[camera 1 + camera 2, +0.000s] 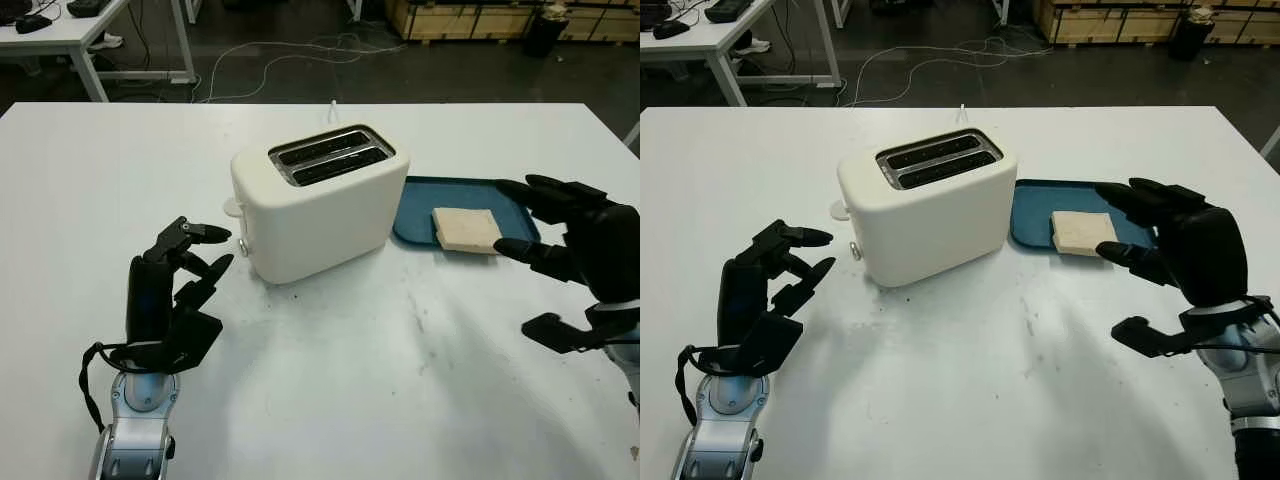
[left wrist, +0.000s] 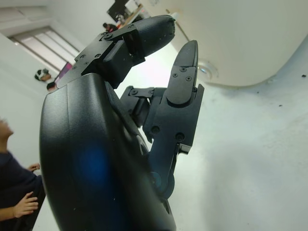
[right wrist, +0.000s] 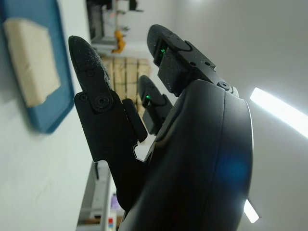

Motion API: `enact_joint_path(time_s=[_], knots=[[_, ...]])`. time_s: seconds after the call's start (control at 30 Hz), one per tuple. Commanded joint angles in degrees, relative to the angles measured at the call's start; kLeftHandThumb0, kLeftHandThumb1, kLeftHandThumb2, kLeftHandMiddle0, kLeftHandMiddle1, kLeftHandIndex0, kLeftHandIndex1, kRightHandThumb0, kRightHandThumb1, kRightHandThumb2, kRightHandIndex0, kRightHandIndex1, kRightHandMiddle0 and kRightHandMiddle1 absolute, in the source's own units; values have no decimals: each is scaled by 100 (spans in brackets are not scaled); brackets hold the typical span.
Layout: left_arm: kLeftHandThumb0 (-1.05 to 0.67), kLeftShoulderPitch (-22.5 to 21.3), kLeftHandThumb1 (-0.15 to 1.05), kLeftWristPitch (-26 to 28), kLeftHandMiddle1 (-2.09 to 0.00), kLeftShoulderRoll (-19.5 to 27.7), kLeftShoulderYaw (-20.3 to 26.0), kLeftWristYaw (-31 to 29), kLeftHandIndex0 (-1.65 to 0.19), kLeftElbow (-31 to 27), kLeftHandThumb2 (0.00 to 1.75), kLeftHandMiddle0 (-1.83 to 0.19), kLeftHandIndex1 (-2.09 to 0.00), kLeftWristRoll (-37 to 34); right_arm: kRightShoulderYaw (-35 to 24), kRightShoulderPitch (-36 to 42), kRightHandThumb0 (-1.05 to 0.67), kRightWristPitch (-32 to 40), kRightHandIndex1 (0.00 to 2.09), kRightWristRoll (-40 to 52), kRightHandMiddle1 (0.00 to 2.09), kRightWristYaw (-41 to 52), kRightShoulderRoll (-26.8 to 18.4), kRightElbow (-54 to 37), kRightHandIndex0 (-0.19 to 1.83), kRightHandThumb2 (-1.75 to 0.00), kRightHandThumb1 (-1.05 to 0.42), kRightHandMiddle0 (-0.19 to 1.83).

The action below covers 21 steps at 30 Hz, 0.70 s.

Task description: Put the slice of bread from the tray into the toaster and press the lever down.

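A cream two-slot toaster (image 1: pixel 315 205) stands mid-table, its slots empty and its lever (image 1: pixel 233 208) on the end facing left. To its right a blue tray (image 1: pixel 425 205) holds one pale slice of bread (image 1: pixel 466 229). My right hand (image 1: pixel 560 255) hovers open just right of the tray's near corner, fingers pointing toward the bread, which also shows in the right wrist view as the slice of bread (image 3: pixel 33 57). My left hand (image 1: pixel 185 275) is nearly closed above the table, left of and nearer than the toaster, a short gap from the lever end.
The white table (image 1: pixel 350 380) stretches wide in front of the toaster and both hands. A thin white cord (image 1: pixel 332 108) leaves the toaster's back. Beyond the far edge lie floor cables, a second desk (image 1: pixel 90 30) and wooden crates (image 1: pixel 480 18).
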Motion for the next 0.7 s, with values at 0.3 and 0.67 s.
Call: enact_joint_path(time_s=[0.3,0.67], knots=[[-28,-35,92,-59,-162,12,-4,-6,-59,6,16,-61,-98,-13,1414,-1028,-54,431,1,-694,0,-935,-320,1826,54,0,-71,54],[-25,-31,92,-28,-161,28,-50,-36,-60,9,16,-63,-98,29,2308,-1756,-54,766,1,-677,0,-1427,-308,3371,51,-1,-75,50]])
